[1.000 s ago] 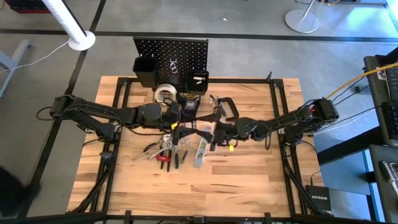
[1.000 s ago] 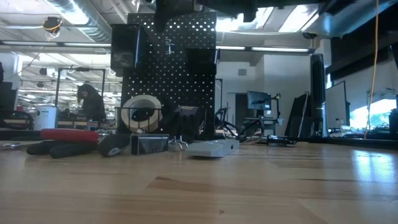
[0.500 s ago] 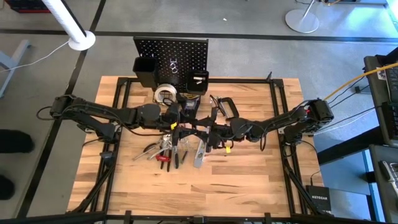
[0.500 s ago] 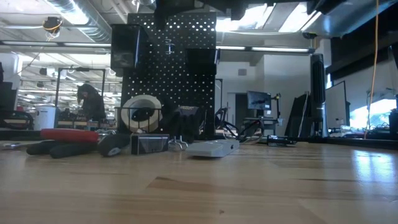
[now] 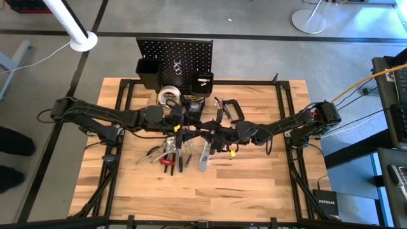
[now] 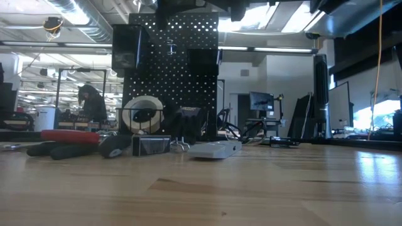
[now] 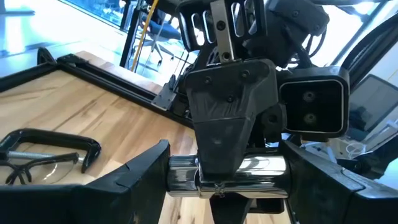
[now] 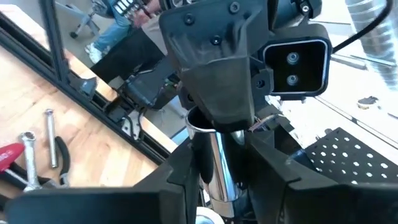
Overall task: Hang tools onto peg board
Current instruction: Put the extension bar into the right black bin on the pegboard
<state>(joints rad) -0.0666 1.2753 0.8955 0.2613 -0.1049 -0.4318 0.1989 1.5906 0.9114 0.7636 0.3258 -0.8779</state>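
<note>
Wooden table (image 5: 254, 184) carries our tools (image 5: 168, 156) before the peg board (image 5: 175, 54). Mid-table, our left gripper (image 5: 186, 130) and right gripper (image 5: 210, 133) both clasp a chrome cylinder (image 7: 227, 174).

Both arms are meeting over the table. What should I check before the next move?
1. Metal tube sits end to end between the left pincer's fingers: ok.
2. Right pincer has reached the tube: ok.
3. Right pincer's hold is firm enough to let go on the left: cannot tell.
4. Peg board stands upright at the table's far edge: ok.
5. Free spot for the tube on the board: cannot tell.
</note>
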